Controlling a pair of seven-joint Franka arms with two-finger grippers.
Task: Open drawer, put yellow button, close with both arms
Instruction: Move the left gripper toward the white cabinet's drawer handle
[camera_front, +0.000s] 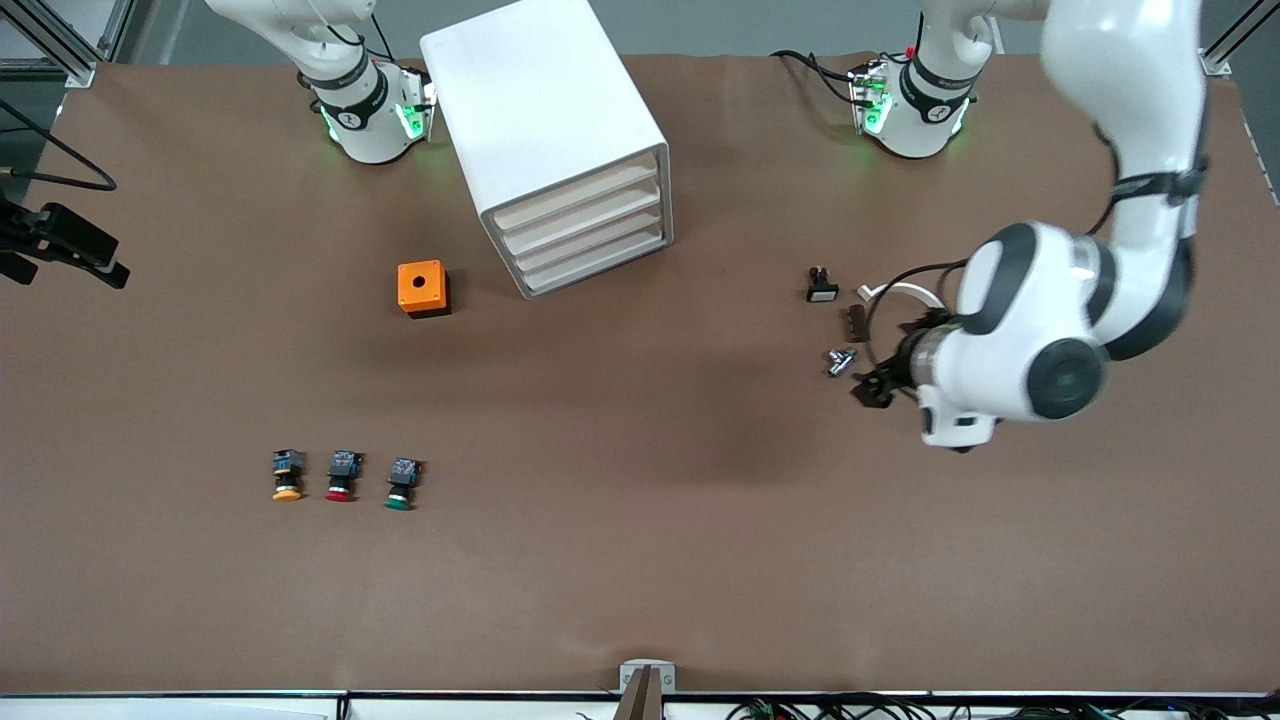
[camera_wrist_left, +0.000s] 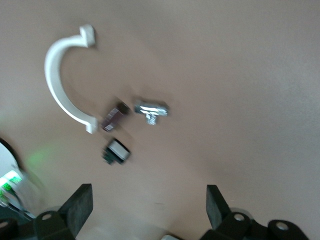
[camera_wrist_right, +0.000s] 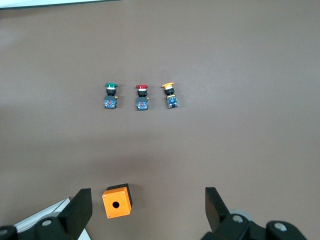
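The yellow button (camera_front: 287, 478) lay on the surface toward the right arm's end, nearer the camera than the shut drawer (camera_front: 577, 198), while the left hand (camera_front: 872, 384), fingers apart, hung over small parts well away, and the right hand (camera_wrist_right: 145, 210), also apart, looked nearer.

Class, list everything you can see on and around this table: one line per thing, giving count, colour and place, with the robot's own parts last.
cabinet: one, white, four drawers all shut, between the arm bases.
drawer: one, white, uppermost of the four.
orange box: one, orange with a hole, beside the cabinet.
yellow button: one, yellow cap, nearer the front camera, toward the right arm's end.
red button: one, red cap, beside the yellow.
green button: one, green cap, beside the red.
white clamp: one, white, curved, toward the left arm's end.
small parts: three, metal, brown and black-white, beside the clamp.
left gripper: black, open, over the small parts.
right gripper: black, open, over the orange box.
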